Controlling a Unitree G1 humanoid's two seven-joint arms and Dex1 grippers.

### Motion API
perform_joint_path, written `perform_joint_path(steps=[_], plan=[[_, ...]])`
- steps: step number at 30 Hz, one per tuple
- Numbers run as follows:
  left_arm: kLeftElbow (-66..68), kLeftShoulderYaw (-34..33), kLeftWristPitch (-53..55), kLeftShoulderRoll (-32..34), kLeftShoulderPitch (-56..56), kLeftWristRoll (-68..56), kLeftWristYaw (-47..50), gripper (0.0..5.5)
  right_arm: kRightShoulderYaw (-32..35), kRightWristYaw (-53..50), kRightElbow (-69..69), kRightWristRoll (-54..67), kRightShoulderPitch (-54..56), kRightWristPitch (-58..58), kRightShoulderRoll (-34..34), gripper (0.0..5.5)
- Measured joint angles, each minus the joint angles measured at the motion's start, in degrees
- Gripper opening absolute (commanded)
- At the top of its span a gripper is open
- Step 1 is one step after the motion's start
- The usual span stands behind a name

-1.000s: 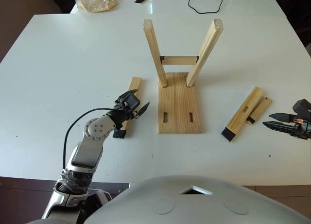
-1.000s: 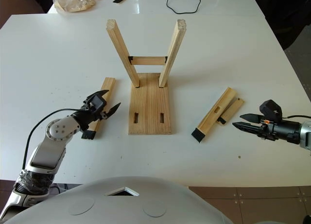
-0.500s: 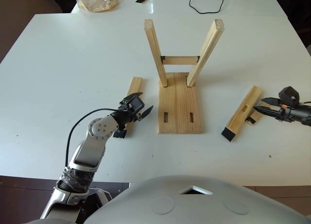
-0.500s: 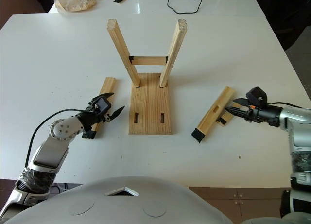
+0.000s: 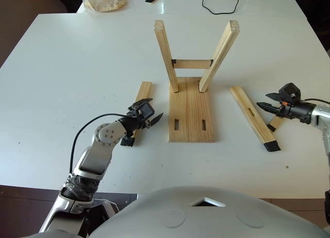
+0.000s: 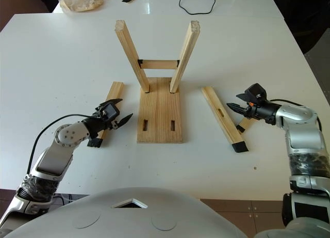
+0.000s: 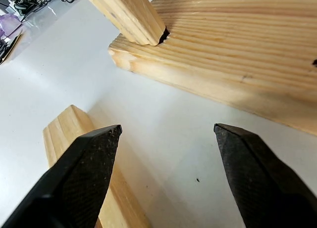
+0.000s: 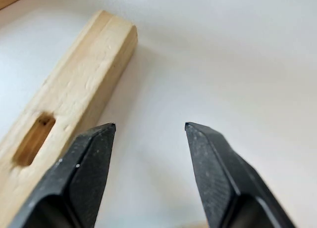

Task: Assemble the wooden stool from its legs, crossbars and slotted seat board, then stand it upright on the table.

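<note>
Swung nearer the seat board (image 5: 190,111), the loose leg (image 5: 252,116) lies by the open right gripper (image 5: 259,106); left gripper (image 5: 155,107) open too.

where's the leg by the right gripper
Head views: the loose leg lies flat on the robot's right, between the seat board and the right gripper.

My claw (image 8: 149,125) is spread open over the white table (image 8: 233,50), slotted leg (image 8: 74,89) lying flat just beside one finger (image 8: 84,173).
</note>
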State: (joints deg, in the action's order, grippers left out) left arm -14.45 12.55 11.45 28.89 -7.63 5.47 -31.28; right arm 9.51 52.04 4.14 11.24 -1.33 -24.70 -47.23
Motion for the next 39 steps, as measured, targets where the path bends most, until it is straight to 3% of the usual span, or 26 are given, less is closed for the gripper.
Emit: perform_joint_path(steps=[5,11,22,29,39], plan=[[-1.00,0.31,-0.62,-0.56,-1.85,1.17,2.41,3.46,1.87,-0.68,-6.54,1.72,-7.04,-3.90,-0.06,2.59],[-1.11,0.76,-1.38,-0.57,-1.99,2.37,2.87,3.46,3.12,-4.09,-0.74,-0.06,-4.79,-4.97,-1.24,2.59],[-1.31,0.56,-0.99,-0.57,-2.13,2.37,2.96,3.46,4.67,-0.08,1.45,2.26,-3.49,-4.56,-4.47,2.59],[-1.42,0.58,-0.93,-0.64,-2.23,2.36,3.31,3.46,5.80,-0.05,14.83,-0.33,5.04,2.81,-7.98,2.59],[-0.82,0.62,-1.04,-0.12,-1.22,2.34,1.99,3.46,1.70,0.60,24.30,-7.11,2.79,16.06,-9.72,2.59]])
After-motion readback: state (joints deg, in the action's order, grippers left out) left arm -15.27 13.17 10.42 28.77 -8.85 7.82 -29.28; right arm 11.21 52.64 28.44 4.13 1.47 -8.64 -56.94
